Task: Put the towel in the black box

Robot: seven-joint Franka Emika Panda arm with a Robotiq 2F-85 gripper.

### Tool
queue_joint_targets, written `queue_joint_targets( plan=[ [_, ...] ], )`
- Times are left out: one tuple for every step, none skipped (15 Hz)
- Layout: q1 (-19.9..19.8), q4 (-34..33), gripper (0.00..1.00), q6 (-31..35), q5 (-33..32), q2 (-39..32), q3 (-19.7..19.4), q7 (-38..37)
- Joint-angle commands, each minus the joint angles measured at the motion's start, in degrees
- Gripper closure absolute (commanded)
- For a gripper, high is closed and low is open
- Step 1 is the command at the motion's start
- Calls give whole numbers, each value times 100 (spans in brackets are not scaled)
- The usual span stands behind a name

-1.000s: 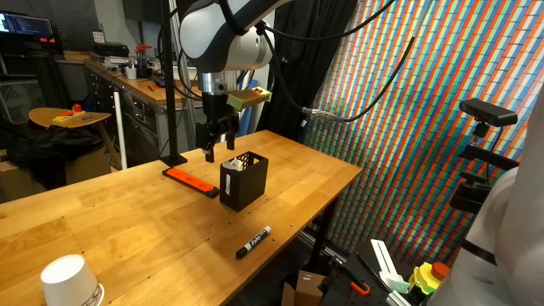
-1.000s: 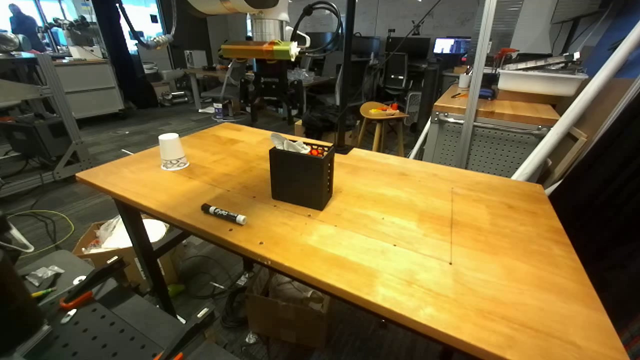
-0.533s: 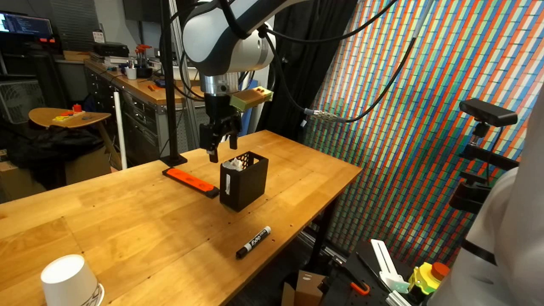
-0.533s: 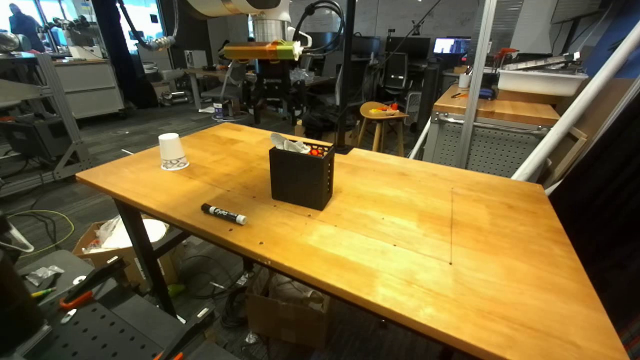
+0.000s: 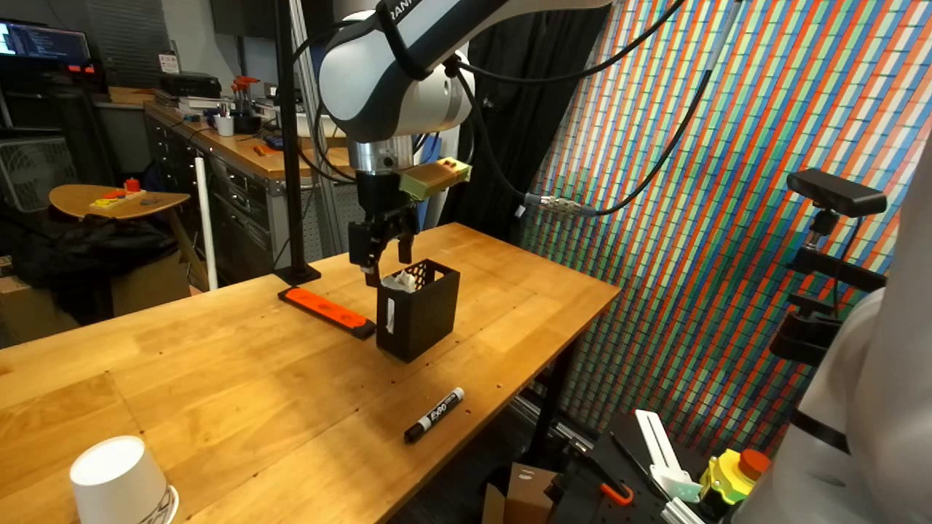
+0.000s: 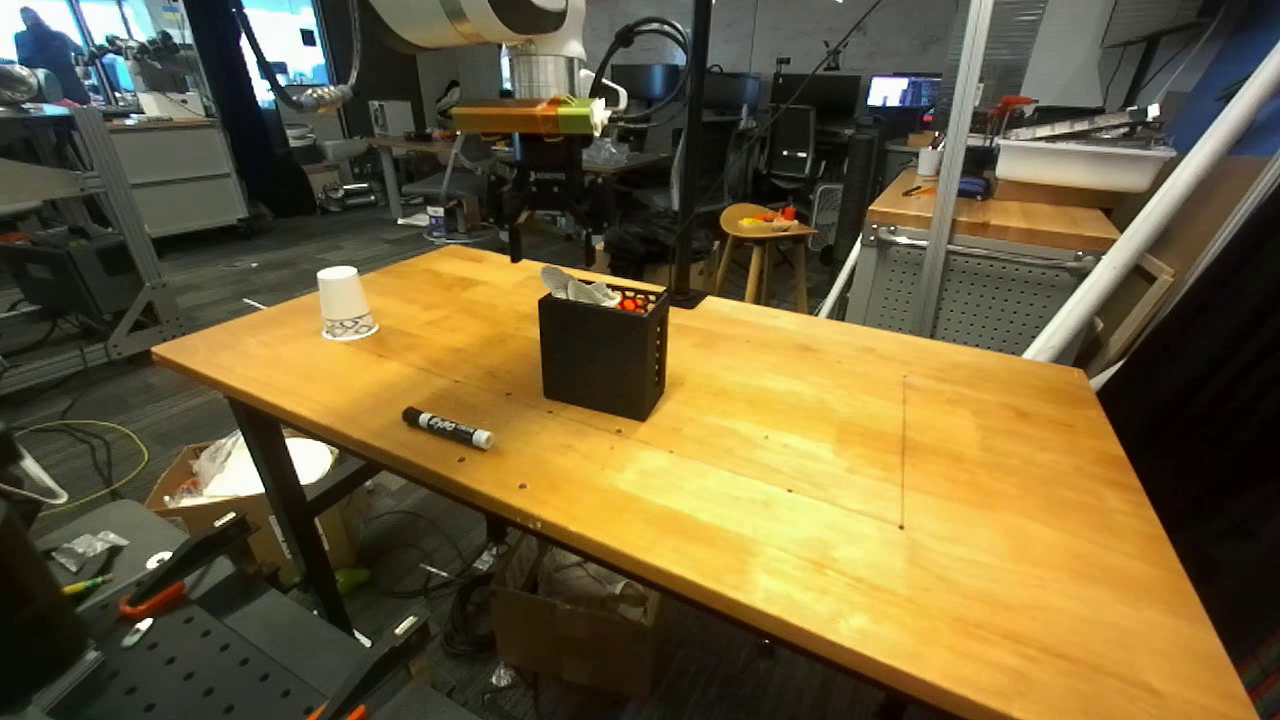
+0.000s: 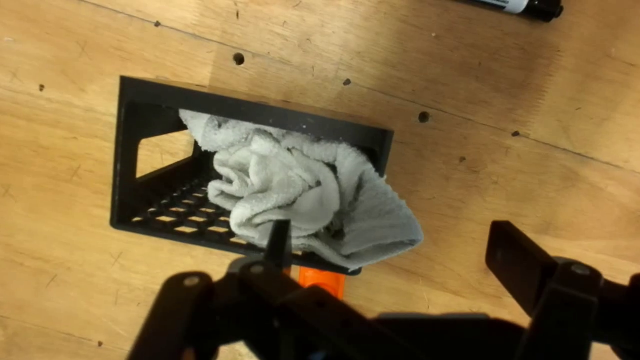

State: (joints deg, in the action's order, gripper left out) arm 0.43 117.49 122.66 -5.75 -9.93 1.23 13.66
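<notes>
A grey-white towel lies crumpled inside the open-topped black box. One corner of the towel hangs out over the box's short end. The box stands upright on the table in both exterior views, with the towel showing above its rim. My gripper is open and empty. It points down just above and behind the towel end of the box in an exterior view. In the wrist view the gripper has one finger over the towel and the other over bare table.
An orange and black bar lies beside the box, near a black pole at the table edge. A marker lies in front of the box. A white paper cup stands upside down farther along the table.
My gripper has moved down and slightly to the right in both exterior views, closer to the box. It stays open. The box and towel have not moved.
</notes>
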Motion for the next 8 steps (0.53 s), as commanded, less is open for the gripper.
queue_joint_targets(
  plan=[
    [-45, -19, 1, 127, -53, -17, -11, 144],
    [-52, -24, 4, 139, -50, -34, -10, 163],
    [-61, -28, 8, 140, -38, -54, -9, 188],
    [-75, -23, 13, 138, -4, -65, -6, 230],
    [-84, -18, 11, 136, 4, -76, -7, 246],
    [-94, -12, 12, 135, 12, -90, -8, 270],
    [-103, -7, 29, 130, 14, -102, -10, 283],
    [-111, -6, 36, 130, 8, -117, -12, 294]
  ],
)
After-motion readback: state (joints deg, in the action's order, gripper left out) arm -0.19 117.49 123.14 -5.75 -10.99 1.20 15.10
